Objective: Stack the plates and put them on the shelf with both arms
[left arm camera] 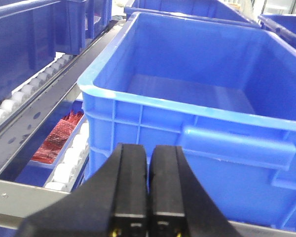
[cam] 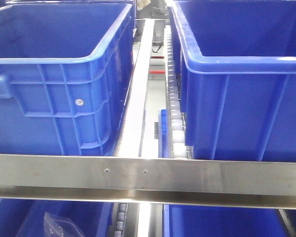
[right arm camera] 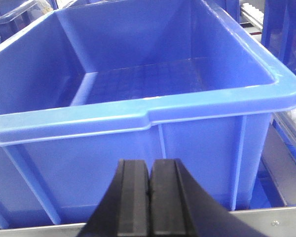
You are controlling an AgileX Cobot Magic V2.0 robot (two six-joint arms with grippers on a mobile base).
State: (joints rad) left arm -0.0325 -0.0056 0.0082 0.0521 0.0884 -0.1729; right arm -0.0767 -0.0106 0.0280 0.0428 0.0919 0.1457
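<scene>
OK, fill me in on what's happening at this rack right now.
Nothing is being handled at the moment. Both grippers are shut and empty: the left gripper faces one blue bin on the roller shelf, the right gripper faces another blue bin, which looks empty. No plates show in any view, so the stacking is either not started or happening out of sight. A metal rail runs across the front.

My right black two-fingered pincer [right arm camera: 149, 197] sits at the bottom of the view, its two fingers pressed flat together with nothing between them. Directly ahead of it stands a large blue plastic crate [right arm camera: 153, 106] with a thick rolled rim and ribbed walls; I see only bare floor inside. Below and to the pincer's right runs a grey metal shelf rail [right arm camera: 266, 222].
</scene>
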